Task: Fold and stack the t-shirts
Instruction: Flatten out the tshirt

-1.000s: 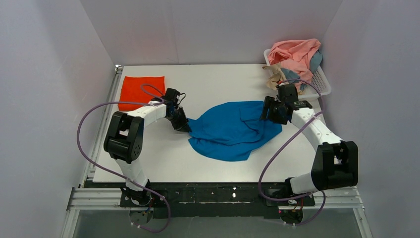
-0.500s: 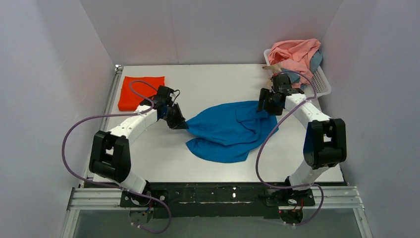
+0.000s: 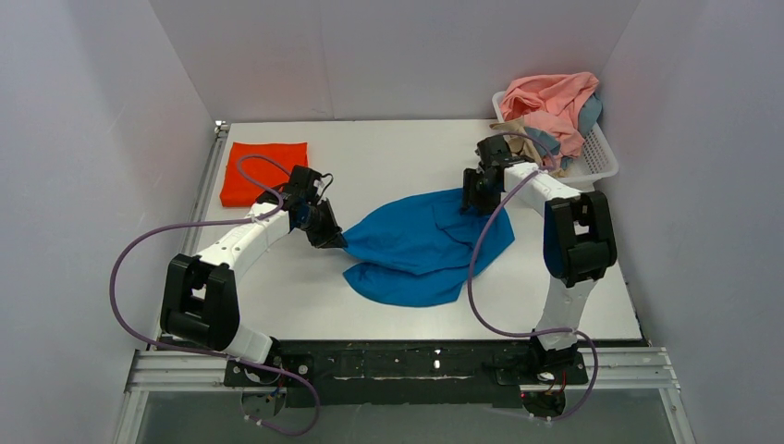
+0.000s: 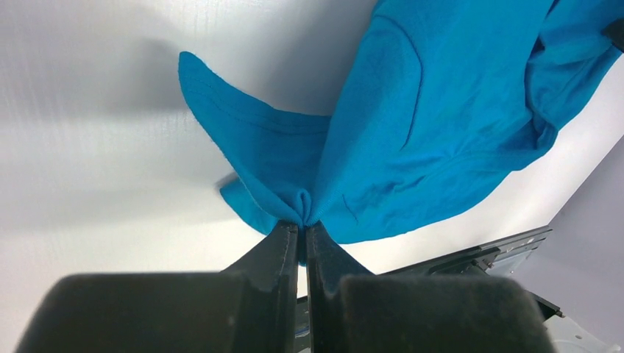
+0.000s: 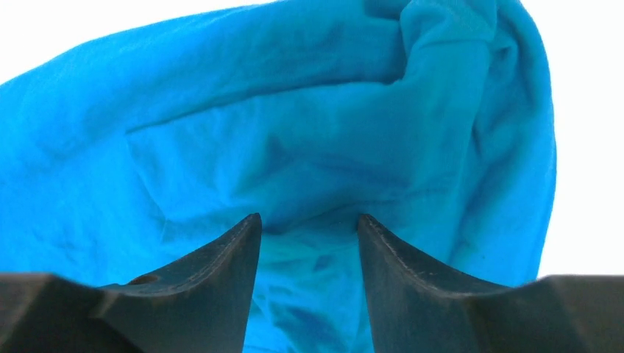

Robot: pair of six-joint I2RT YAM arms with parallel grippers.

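Pinching one blue t-shirt [image 3: 416, 250] in my left gripper [image 4: 302, 224]; right gripper [image 5: 309, 218] parted over it; one orange t-shirt [image 3: 263, 166] folded, well apart.

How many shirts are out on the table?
2: crumpled bright blue cloth shirt mid-table; folded orange-red cloth shirt far left. More heaped in the white lattice basket, some possibly hidden.

Bright, even light, soft shadows, mild glare

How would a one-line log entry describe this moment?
left gripper: shut on blue t-shirt | right gripper: open at its far side | orange-red t-shirt: folded, far-left | basket: heaped shirts
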